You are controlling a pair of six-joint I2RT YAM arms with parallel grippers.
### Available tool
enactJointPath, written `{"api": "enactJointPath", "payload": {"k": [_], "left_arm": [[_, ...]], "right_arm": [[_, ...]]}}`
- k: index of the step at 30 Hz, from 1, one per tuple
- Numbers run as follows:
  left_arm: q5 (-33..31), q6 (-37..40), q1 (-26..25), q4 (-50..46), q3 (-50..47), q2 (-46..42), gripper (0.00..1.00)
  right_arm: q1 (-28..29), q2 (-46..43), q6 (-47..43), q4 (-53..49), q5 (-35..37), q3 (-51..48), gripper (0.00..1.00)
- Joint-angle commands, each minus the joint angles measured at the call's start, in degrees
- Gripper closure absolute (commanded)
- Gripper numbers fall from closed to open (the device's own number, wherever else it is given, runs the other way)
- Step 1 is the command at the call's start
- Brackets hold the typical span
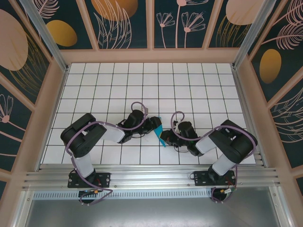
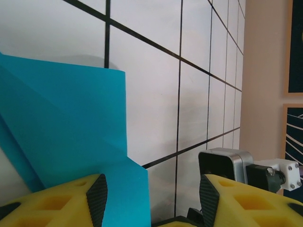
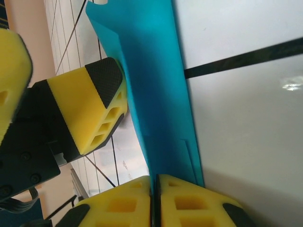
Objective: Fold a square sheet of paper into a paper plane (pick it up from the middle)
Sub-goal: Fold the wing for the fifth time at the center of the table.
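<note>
Folded paper (image 1: 158,128) stands upright mid-table, between your two grippers.
Right wrist view: your right gripper (image 3: 154,183) is closed to a thin seam, pinching the paper's lower end. Left wrist view: your left gripper (image 2: 150,191) is about half open, the paper just beside one finger (image 2: 97,194), nothing clamped.

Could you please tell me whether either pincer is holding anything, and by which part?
The right pincer appears to pinch the folded teal paper by one end; the left pincer stands open beside the paper, not clamping it.
</note>
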Motion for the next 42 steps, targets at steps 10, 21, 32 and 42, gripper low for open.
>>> {"api": "enactJointPath", "payload": {"k": [10,21,32,42], "left_arm": [[1.81,2.94,-0.3,1.38,1.54,-0.35,0.42],[-0.4,3.05,-0.28,1.12,-2.07,-7.32,0.4],[5.4,2.98,-0.86,5.98,-0.16,-1.71,0.39],[8.14,1.43,-0.97,10.7,1.75,2.82,0.38]], "right_arm": [[-0.72,0.1,-1.02,-3.69,0.07,0.06,0.98],[-3.13,-1.39,2.42,-1.17,-2.02,-1.75,0.99],[-3.91,0.96,5.55,3.0,-3.31,-2.84,0.99],[-4.23,1.31,5.21,2.54,-3.6,-2.96,0.99]]}}
